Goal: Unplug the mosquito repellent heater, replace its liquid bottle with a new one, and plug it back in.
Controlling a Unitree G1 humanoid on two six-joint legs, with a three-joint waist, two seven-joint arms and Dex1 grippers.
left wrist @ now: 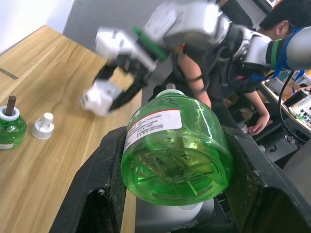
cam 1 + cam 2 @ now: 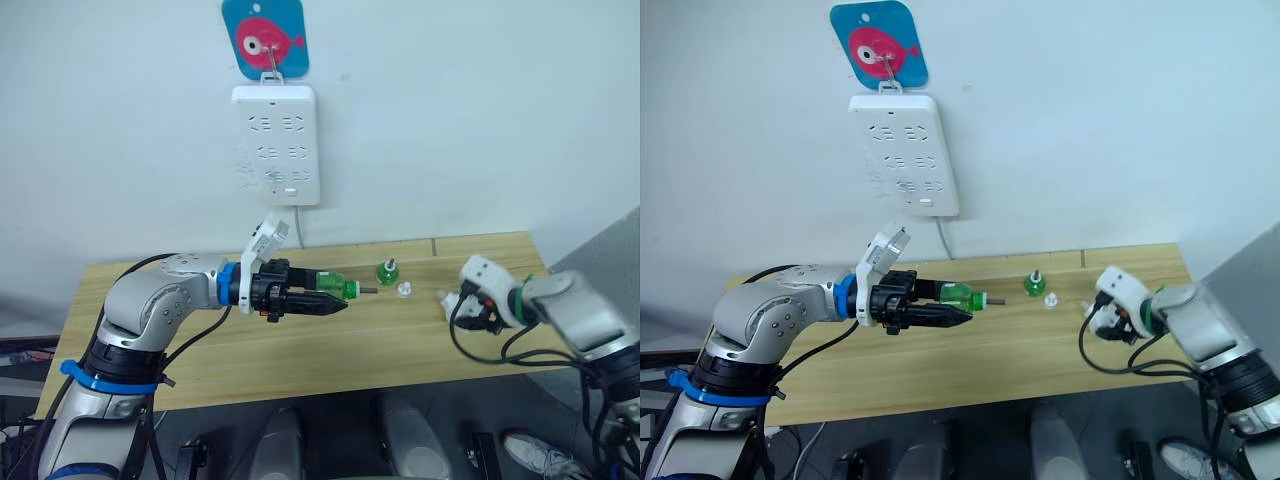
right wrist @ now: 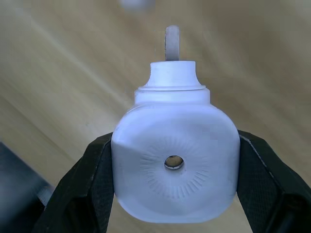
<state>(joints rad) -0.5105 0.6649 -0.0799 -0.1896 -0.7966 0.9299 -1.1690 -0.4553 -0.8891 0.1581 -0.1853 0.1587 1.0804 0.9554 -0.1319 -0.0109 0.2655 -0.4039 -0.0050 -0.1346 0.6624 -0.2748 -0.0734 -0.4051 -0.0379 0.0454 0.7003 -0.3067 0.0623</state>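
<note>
Two grippers raised over a light wooden table [image 2: 300, 350] set against a white wall. Seen from the head camera: left gripper [image 2: 335, 300] clamped on a green liquid bottle [image 2: 343, 288] held on its side above the tabletop, wick end pointing toward the robot's right. Second green bottle [image 2: 388, 271] upright on the table near the back edge, small white cap [image 2: 404, 290] just beside it. Right gripper [image 2: 462, 305] near the table's right end, closed on the white mosquito repellent heater [image 2: 449, 299], well apart from the white power strip [image 2: 277, 142] hung on the wall under a blue fish hook plate [image 2: 263, 36]. No plug in any of the strip's sockets.

From the left wrist: green bottle's base [image 1: 177, 167] wedged between the two black fingers [image 1: 109, 165], printed label facing up. Beyond it, the right gripper carrying the white heater [image 1: 99, 97]; upright bottle [image 1: 9, 127] and cap [image 1: 43, 126] on the wood; a seated person [image 1: 243, 63] in the background.

From the right wrist: heater [image 3: 175, 160] pinched at both sides by black fingers [image 3: 90, 174], round hole in its face, one metal prong [image 3: 172, 36] showing past its neck, wood surface behind.
</note>
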